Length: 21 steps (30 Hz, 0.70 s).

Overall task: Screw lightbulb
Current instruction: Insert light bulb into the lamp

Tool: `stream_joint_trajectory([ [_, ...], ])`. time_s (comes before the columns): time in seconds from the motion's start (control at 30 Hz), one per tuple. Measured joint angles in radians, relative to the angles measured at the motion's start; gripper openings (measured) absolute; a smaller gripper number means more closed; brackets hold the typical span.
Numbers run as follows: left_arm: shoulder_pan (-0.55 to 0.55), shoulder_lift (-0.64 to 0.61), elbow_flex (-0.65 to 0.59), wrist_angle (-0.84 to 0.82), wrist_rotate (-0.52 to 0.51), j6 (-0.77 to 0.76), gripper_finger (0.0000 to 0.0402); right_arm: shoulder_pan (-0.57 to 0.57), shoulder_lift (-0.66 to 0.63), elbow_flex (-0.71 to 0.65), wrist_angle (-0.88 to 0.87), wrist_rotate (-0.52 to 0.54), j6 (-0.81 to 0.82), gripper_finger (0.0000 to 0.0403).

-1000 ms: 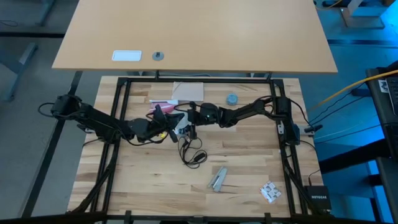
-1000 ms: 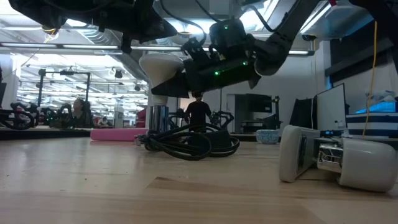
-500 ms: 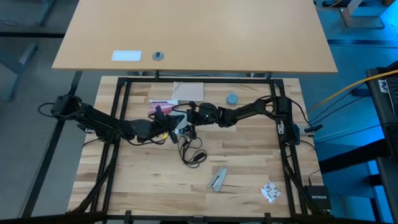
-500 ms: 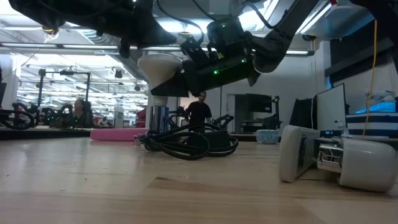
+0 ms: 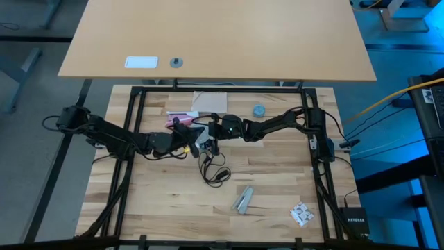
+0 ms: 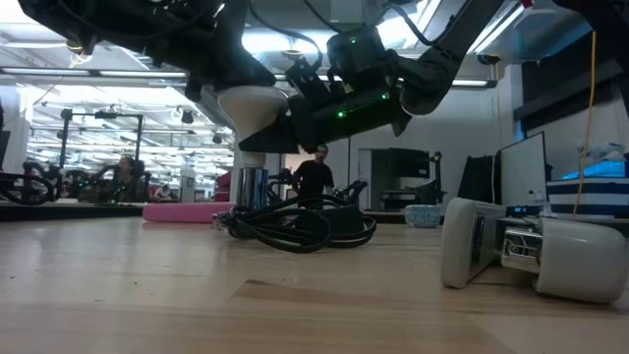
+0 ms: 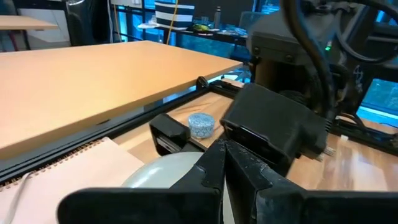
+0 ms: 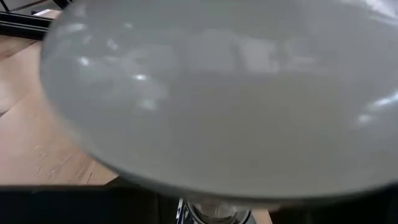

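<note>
Table (image 5: 277,201): light wood, dark frame rails along left, right and far edges. Both arms reach in from the sides and meet just left of centre.

Left arm extends from the left edge; left tool (image 5: 186,144) sits right at the lightbulb, closed, not holding it.

Right arm extends from the right edge; right tool (image 5: 208,135) is clamped on the lightbulb (image 6: 254,110), fingers dark against the frosted globe. In the right wrist view the globe (image 8: 224,93) fills nearly everything.

Lightbulb hangs above the table, globe up, neck pointing down toward the silvery socket (image 6: 252,184), which stands upright directly beneath it.

Black cord (image 6: 300,226) lies coiled on the table beside the socket, trailing toward the near side (image 5: 216,173).

Pink flat item (image 6: 187,211) lies left of the socket.

Small blue-grey bowl (image 5: 259,110) rests far-right of the tools, apart from them.
</note>
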Motion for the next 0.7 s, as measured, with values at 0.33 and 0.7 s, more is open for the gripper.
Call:
stream_joint_trajectory([
  [0.33,0.008,0.000,0.000,-0.007,-0.004,-0.003,0.0004,-0.001,0.004,-0.003,-0.053,0.002,-0.001,0.0190],
  [0.7,0.009,0.000,0.000,-0.006,-0.002,-0.003,0.0004,-0.001,0.003,-0.003,-0.055,0.013,-0.001,0.0190],
])
